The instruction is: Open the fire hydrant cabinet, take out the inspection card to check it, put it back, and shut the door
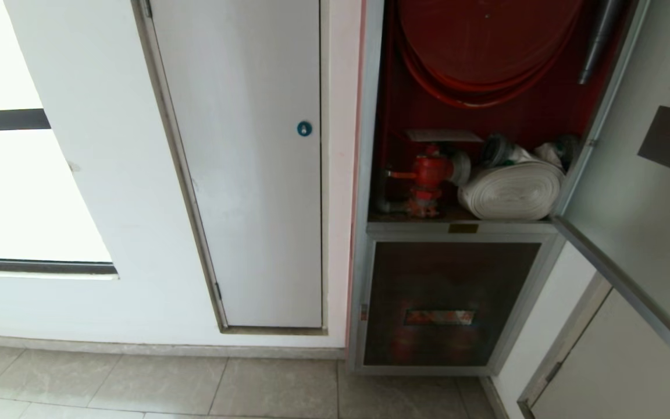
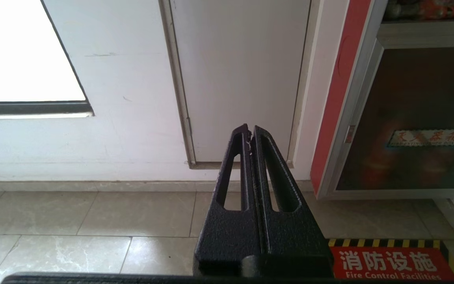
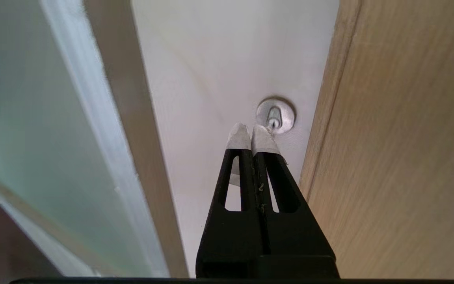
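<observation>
The fire hydrant cabinet (image 1: 370, 116) stands open in the head view, showing its red interior, hose reel (image 1: 486, 41), red valve (image 1: 428, 171) and white rolled hose (image 1: 512, 189). The door (image 1: 631, 203) is swung out to the right. A thin pale sheet, the inspection card (image 1: 442, 135), lies flat above the valve. Neither arm shows in the head view. My right gripper (image 3: 252, 132) is shut and empty. It points at a white panel with a round silver lock (image 3: 275, 115), between a glass pane (image 3: 22, 118) and a wooden surface (image 3: 408, 138). My left gripper (image 2: 249, 132) is shut, parked low.
A white panel door with a blue round lock (image 1: 304, 128) is left of the cabinet. Below the open compartment is a smaller dark glass panel (image 1: 445, 302) with a red label. A red floor marking (image 2: 388, 262) lies on the tiles before the cabinet.
</observation>
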Controlling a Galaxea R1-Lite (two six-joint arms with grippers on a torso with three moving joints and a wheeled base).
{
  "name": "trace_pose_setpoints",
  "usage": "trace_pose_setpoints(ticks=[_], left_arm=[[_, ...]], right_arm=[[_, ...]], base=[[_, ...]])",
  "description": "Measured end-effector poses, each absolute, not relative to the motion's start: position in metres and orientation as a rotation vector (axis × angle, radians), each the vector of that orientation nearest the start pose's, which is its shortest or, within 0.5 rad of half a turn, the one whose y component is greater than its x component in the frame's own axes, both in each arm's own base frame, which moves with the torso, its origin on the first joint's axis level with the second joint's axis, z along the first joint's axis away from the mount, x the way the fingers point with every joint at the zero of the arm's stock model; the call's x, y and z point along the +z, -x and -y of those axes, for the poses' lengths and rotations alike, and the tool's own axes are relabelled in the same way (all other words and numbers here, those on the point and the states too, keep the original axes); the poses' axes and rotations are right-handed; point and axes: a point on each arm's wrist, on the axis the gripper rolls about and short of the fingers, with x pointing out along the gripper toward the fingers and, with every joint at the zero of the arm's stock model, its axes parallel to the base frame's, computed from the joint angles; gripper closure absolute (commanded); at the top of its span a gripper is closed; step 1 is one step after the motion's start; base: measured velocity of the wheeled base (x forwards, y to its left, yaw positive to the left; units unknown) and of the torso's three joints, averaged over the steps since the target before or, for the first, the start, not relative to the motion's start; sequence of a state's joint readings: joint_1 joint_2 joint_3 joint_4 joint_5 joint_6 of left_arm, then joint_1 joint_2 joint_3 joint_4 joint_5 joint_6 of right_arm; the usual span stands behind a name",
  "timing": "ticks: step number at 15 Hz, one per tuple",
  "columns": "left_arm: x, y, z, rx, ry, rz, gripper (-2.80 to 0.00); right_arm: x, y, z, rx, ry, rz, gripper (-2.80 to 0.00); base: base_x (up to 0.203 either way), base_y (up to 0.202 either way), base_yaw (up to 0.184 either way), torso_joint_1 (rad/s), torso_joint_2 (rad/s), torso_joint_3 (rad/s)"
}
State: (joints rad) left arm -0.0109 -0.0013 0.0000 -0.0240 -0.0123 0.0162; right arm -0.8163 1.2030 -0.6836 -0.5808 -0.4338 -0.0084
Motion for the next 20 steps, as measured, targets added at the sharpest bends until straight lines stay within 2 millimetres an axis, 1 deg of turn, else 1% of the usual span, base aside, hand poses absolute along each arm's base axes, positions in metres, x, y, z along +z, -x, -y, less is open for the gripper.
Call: trace_pose_setpoints(ticks=[2, 7, 12, 20], left_arm=[[0.078, 0.023, 0.000, -0.023, -0.016, 0.026, 0.00], [0.078, 0.023, 0.000, -0.023, -0.016, 0.026, 0.00], [0.078, 0.023, 0.000, -0.023, -0.016, 0.026, 0.00], [0.078, 0.023, 0.000, -0.023, -0.016, 0.026, 0.00]], right_arm=[[0.262, -0.122, 0.145, -1.244, 0.022, 0.048, 0.00], [0.257, -0.130, 0.149, -1.108, 0.019, 0.021, 0.00], [0.263, -0.132, 0.149, -1.037, 0.044, 0.034, 0.00], [0.272, -0.135, 0.151, -1.004, 0.054, 0.059, 0.00]], base=[[0.000, 0.000, 0.000, 0.000, 0.00, 0.000], [0.000, 0.000, 0.000, 0.000, 0.00, 0.000], [0.000, 0.000, 0.000, 0.000, 0.00, 0.000], [0.000, 0.000, 0.000, 0.000, 0.00, 0.000]])
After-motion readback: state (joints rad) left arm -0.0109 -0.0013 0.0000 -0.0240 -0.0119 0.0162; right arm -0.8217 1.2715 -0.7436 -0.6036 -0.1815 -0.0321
